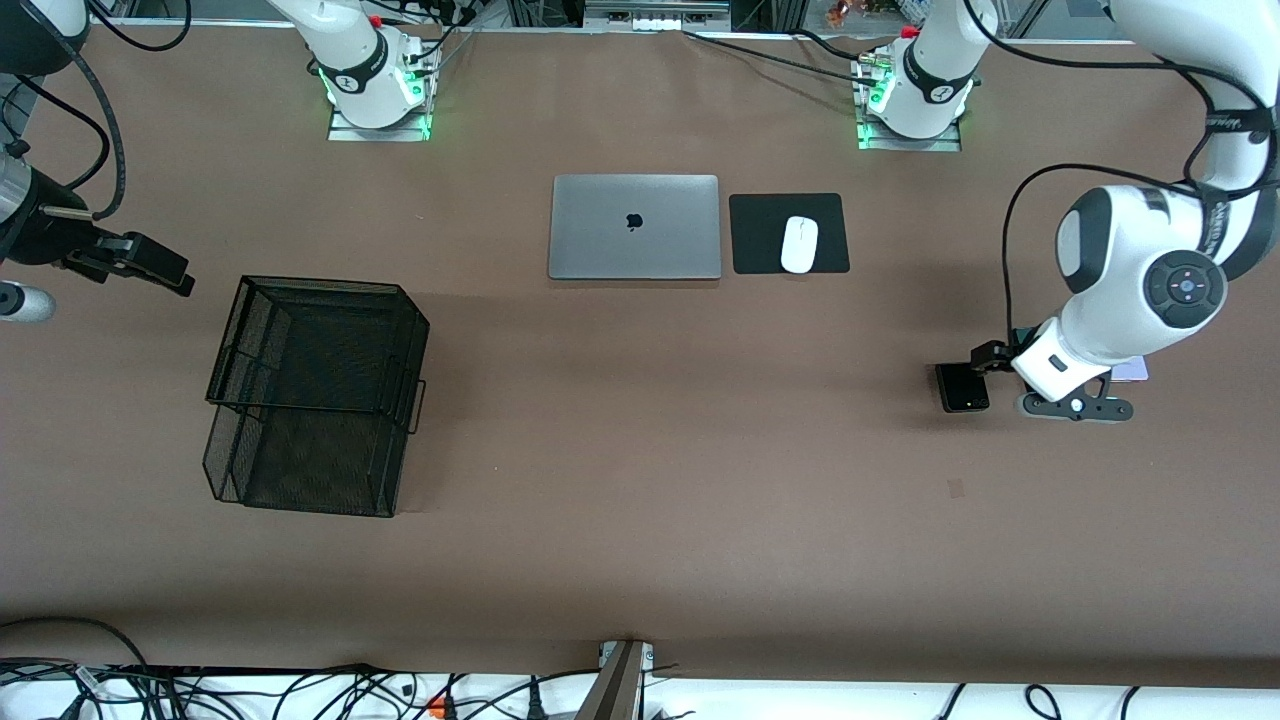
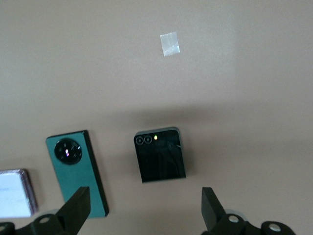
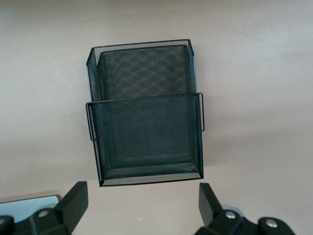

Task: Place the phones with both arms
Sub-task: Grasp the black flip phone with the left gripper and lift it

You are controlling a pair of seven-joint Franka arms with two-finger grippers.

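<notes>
Overhead, our left gripper (image 2: 142,213) hangs spread above the small squarish black phone (image 2: 160,154), beside the long dark green phone (image 2: 77,170) and lilac-white phone (image 2: 14,193); our right gripper (image 3: 139,205) waits, fingers apart, over the black mesh basket (image 3: 145,113).

Left arm (image 1: 1140,290) is reaching in from its end of the table, its gripper (image 1: 985,357) sitting low over the small black phone (image 1: 962,387); fingers not readable here. A pale lilac phone (image 1: 1131,370) is peeking out from under the wrist, mostly hidden. Right gripper (image 1: 140,262) is hanging at the right arm's end, beside the black mesh basket (image 1: 318,395), waiting. Closed grey laptop (image 1: 635,227) is lying mid-table, near the bases, with a black mouse pad (image 1: 760,235) just beside it toward the left arm's end, and a white mouse (image 1: 799,244) is resting on the pad. Brown table (image 1: 640,500) is carrying it all.
</notes>
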